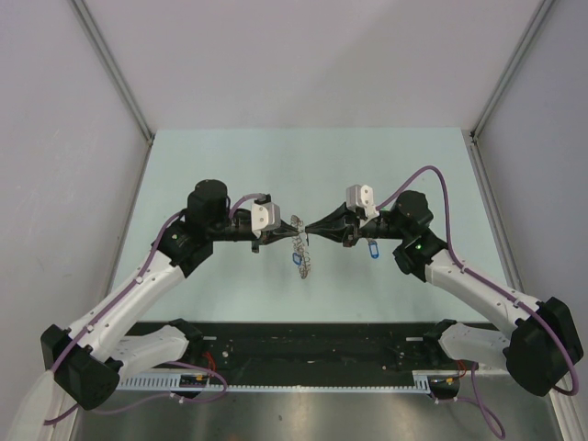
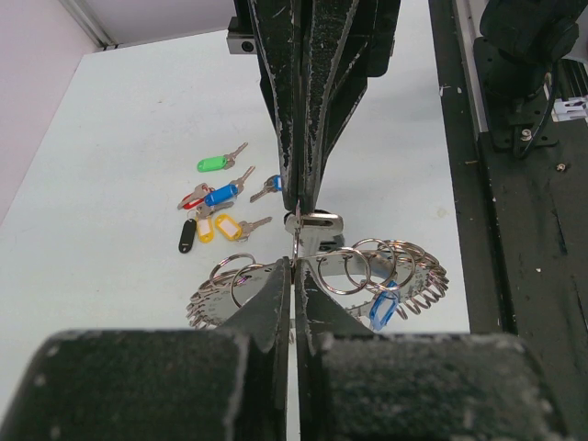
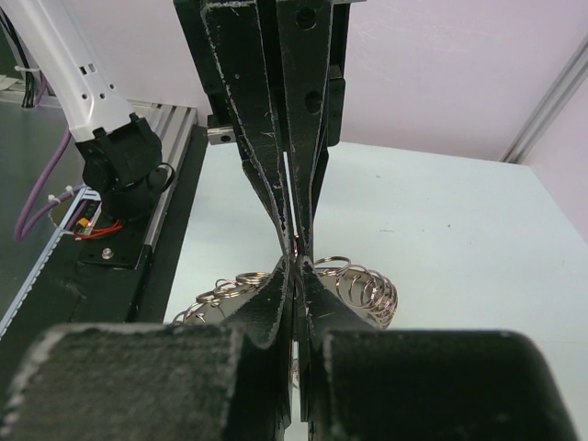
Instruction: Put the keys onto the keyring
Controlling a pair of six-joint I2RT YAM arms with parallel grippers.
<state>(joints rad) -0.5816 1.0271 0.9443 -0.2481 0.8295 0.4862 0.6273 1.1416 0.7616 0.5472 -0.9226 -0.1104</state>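
Note:
The keyring [image 2: 409, 276] is a flat grey disc with many small split rings round its edge, and a blue-tagged key [image 2: 384, 308] hangs on it. In the top view the keyring [image 1: 300, 246] hangs tilted under the two gripper tips. My left gripper [image 2: 296, 265] is shut on thin metal at the keyring's upper edge. My right gripper [image 3: 296, 266] comes in tip to tip from the other side. It is shut on a small silver key [image 2: 317, 220]. Loose keys lie on the table: green [image 2: 213, 163], blue [image 2: 220, 195], black [image 2: 186, 235], yellow [image 2: 228, 225].
A blue-tagged key [image 1: 372, 248] lies on the pale table [image 1: 230, 165] under the right arm. Grey walls with metal posts [image 1: 119, 73] stand on both sides. A black rail [image 1: 312, 344] with cabling runs along the near edge between the arm bases.

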